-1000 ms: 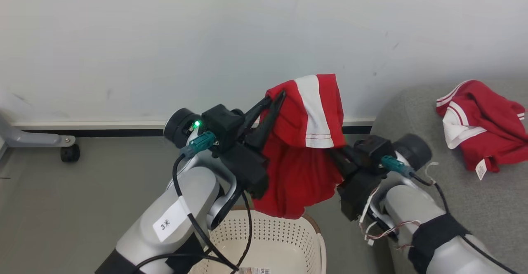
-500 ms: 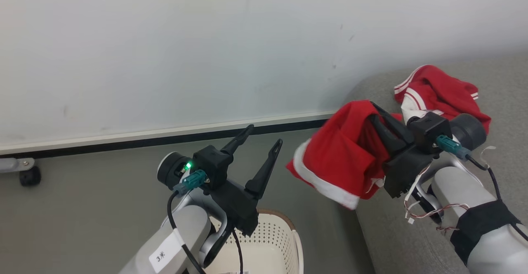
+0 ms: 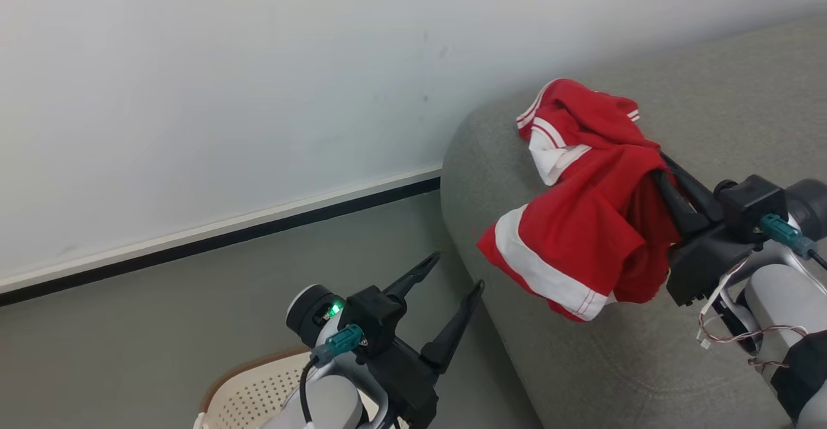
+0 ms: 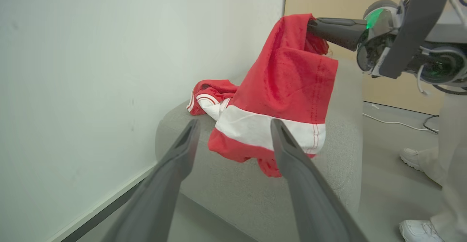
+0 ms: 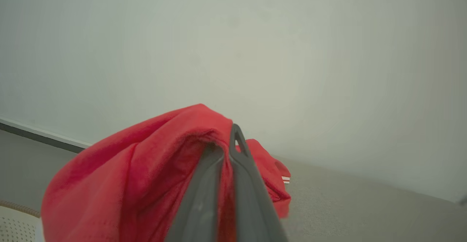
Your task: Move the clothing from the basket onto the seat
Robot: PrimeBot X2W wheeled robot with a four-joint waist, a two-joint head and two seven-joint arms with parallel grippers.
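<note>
released by left gripper (image 3: 457,271), now wide and empty, red garment (image 3: 581,241) hangs from clamped right gripper (image 3: 659,167) at sofa cushion (image 3: 711,80) edge; early release risks slipping onto floor (image 3: 258,300).

Bare lab-like room: blank white wall (image 3: 194,93), grey floor (image 3: 161,338), grey seat (image 3: 614,364), trailing cable (image 4: 394,121).

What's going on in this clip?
The right tool is shut on a red garment, holding it over the grey seat, where a second red garment lies crumpled. The left tool is open and empty, near the basket.
</note>
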